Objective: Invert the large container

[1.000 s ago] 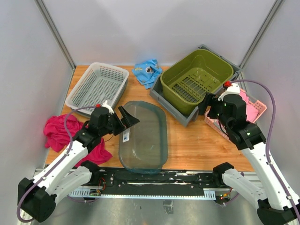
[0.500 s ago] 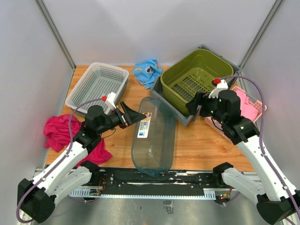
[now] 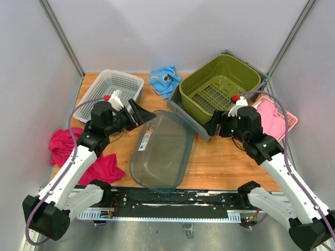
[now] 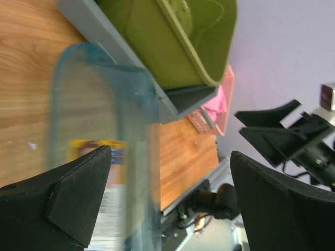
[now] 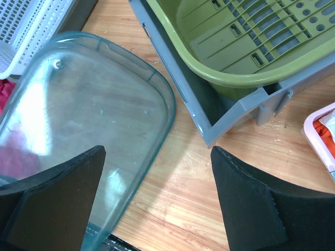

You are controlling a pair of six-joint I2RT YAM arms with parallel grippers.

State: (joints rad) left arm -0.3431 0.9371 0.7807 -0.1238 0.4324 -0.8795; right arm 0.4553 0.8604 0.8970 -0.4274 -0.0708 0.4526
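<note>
Well, large container (image 3: 159, 151) looks tilted and unsupported, left gripper (image 3: 140, 113) and right gripper (image 3: 213, 125) both wide open gripping nothing, so it may slide off toward 6 o'clock.

Large container (image 3: 159, 151): clear blue-tinted plastic, glossy, smooth; paper label (image 3: 145, 140) just below left pincer (image 3: 141, 116). Pincer fingers (image 4: 73, 193) matt black plastic. Desk (image 3: 225, 157): grained wood. Olive basket (image 3: 220, 86) beyond right pincer (image 5: 152, 206): matt plastic. Magenta cloth (image 3: 65, 146): crumpled.
</note>
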